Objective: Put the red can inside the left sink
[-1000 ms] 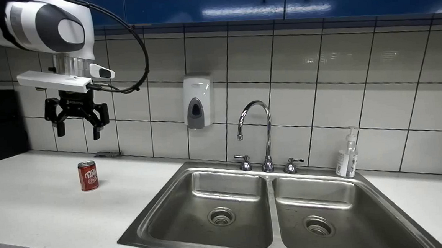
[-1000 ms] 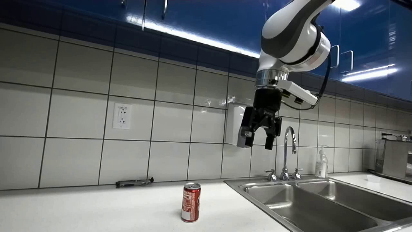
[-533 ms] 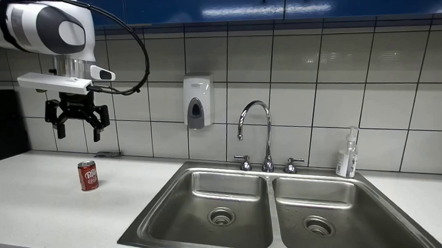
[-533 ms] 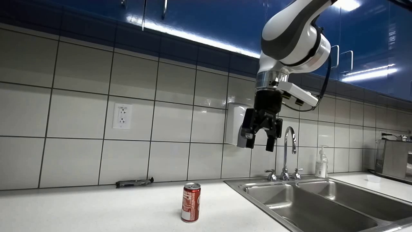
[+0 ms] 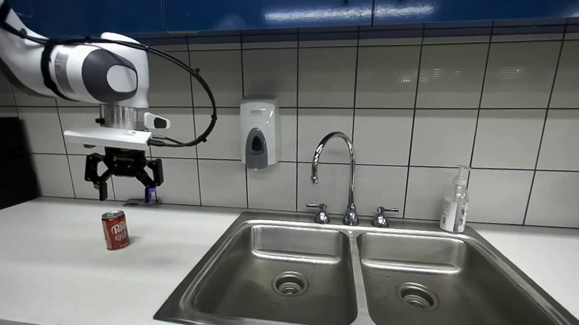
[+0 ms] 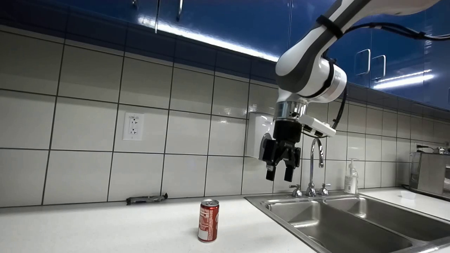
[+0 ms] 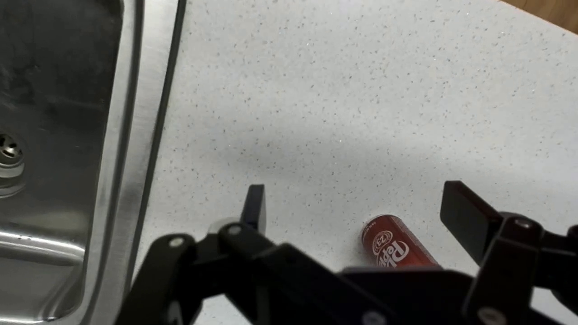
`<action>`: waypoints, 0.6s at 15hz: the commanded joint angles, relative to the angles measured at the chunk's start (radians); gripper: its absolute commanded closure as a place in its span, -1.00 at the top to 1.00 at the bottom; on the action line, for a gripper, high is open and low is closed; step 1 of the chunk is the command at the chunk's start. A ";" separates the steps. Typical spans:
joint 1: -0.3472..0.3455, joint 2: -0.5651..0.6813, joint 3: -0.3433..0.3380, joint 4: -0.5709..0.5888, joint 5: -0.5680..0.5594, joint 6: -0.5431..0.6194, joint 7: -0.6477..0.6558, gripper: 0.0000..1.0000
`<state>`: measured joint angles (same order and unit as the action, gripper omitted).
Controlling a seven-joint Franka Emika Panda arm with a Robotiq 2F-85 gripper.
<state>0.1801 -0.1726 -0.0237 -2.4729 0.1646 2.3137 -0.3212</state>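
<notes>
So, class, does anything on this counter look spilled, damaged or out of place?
Maybe: a flat greyish object lies by the tiled wall like stray litter; I can't tell what it is. The red can stands upright.

We note a white arm (image 5: 75, 72), dark grey panels (image 5: 95, 76), black straps (image 6: 329, 26), black cabling (image 5: 214, 118) in a wide loop. Silver collar (image 6: 290, 110), slim white bar (image 5: 109, 137) above the claw (image 5: 126, 194). Claw itself black, angular; we see pale round screws (image 7: 176, 242) in it.
</notes>
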 commanded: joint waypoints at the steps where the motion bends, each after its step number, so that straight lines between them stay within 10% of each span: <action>1: -0.017 0.145 0.025 0.114 0.012 0.031 -0.071 1.00; 9: -0.006 0.303 0.124 0.255 -0.075 0.075 0.018 1.00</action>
<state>0.1826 0.0844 0.0593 -2.2783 0.1408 2.3857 -0.3486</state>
